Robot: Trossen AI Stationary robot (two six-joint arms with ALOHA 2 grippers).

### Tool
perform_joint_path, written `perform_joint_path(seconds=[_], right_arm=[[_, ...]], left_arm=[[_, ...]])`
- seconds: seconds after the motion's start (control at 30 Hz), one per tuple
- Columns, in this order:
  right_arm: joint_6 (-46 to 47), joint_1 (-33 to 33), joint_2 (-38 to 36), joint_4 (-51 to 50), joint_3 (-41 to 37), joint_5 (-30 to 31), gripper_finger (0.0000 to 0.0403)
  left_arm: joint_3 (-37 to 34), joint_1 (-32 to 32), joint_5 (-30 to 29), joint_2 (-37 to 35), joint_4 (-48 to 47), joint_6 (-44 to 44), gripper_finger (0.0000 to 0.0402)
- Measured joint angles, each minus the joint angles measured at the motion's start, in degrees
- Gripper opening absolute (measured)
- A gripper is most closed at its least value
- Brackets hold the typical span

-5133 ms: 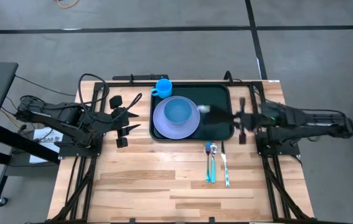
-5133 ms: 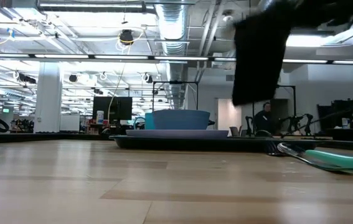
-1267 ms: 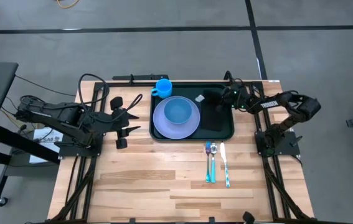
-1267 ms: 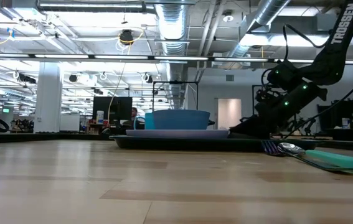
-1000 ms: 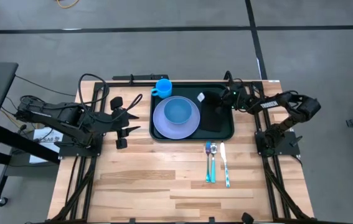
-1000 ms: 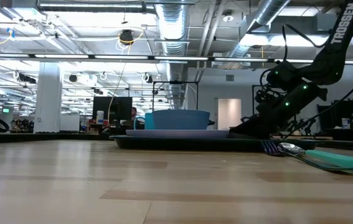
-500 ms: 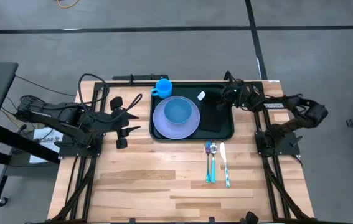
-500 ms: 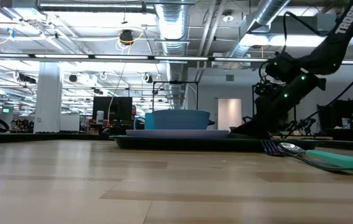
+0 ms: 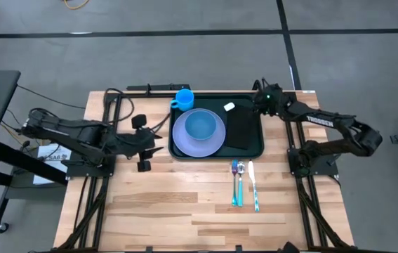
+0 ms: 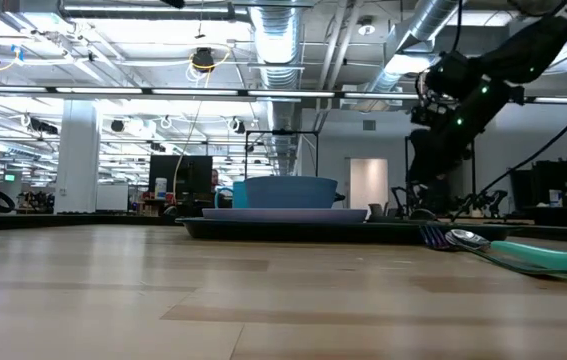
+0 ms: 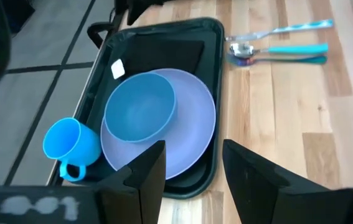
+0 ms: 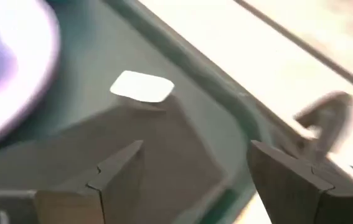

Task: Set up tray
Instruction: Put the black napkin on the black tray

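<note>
A: So the worktop (image 9: 184, 204) is pale wood planks, and the tray (image 9: 257, 125) sits toward its far edge in the middle. Big dark green plastic rectangle, rounded corners, raised rim. Looks stiff and light to me, probably a bit slick. If you had to move it I'd pinch the rim on a short side, since the floor of it is already loaded.

B: Loaded with what?

A: Lavender plate (image 9: 197, 132), round and smooth, with a blue bowl (image 9: 202, 126) nested on it. Next to them a flat black rectangle (image 9: 241, 128), matte. Might be a folded napkin, honestly can't tell from up here. A bright blue mug (image 9: 184, 98) sits at the tray's far left corner, and I can't say if it's on the rim or just outside. Small white tag-like bit (image 9: 229, 107) near the black thing's far corner.

B: And the arms?

A: The right pincer (image 12: 182, 177) hovers over the tray's far right corner, fingers spread wide, holding nothing. The left pincer (image 11: 193, 171) is off the tray's left side above bare wood, also spread and empty.

B: Cutlery?

A: Three pieces lying side by side on the wood just in front of the tray: teal-handled spoon (image 9: 235, 183) and fork (image 9: 241, 182), plus a knife (image 9: 253, 184). Thin, shiny, fiddly to grab flat.
</note>
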Motion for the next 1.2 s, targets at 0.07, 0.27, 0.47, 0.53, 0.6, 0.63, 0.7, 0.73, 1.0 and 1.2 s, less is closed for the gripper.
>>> perform_joint_path(seconds=[0.07,0.27,0.47,0.53,0.6,0.63,0.7,0.73,1.0,1.2], right_arm=[[0.67,1.77,-1.09,-1.34,0.0,-3.45,0.0275],[1.15,8.41,-0.38,-8.24,0.0,-7.55,0.0233],[0.78,12.61,3.92,-10.89,0.0,-7.52,0.0071],[0.46,13.37,5.31,-11.04,0.0,-7.63,0.002],[0.29,13.75,6.47,-11.01,0.0,-8.82,0.0016],[0.28,13.8,7.22,-11.1,0.0,-9.3,0.0017],[0.21,13.77,8.62,-11.98,0.0,-9.87,0.001],[0.18,13.76,9.49,-12.45,0.0,-9.9,0.0005],[-0.4,13.62,15.42,-16.22,0.57,-10.06,0.0002],[-0.46,13.07,13.65,-20.37,0.37,-7.58,0.0001]], left_arm=[[-0.01,-0.02,-0.21,0.98,0.03,0.22,0.0148],[-0.02,0.0,-0.67,1.28,0.44,0.84,0.0148],[-0.01,-0.02,-1.22,-0.11,0.43,0.84,0.0148],[-0.02,0.01,-1.25,-0.12,0.65,0.84,0.0148],[-0.02,0.01,-1.21,-0.12,0.65,0.84,0.0148],[-0.02,-0.01,-1.15,-0.12,0.64,0.82,0.0148],[-0.02,0.0,-0.44,-0.12,0.62,0.74,0.0148],[-0.02,0.01,-0.29,-0.12,0.61,0.7,0.0148],[-0.02,-0.02,-0.2,-0.12,0.61,0.37,0.0148],[-0.02,0.0,-0.2,-0.12,0.63,0.36,0.0148]])
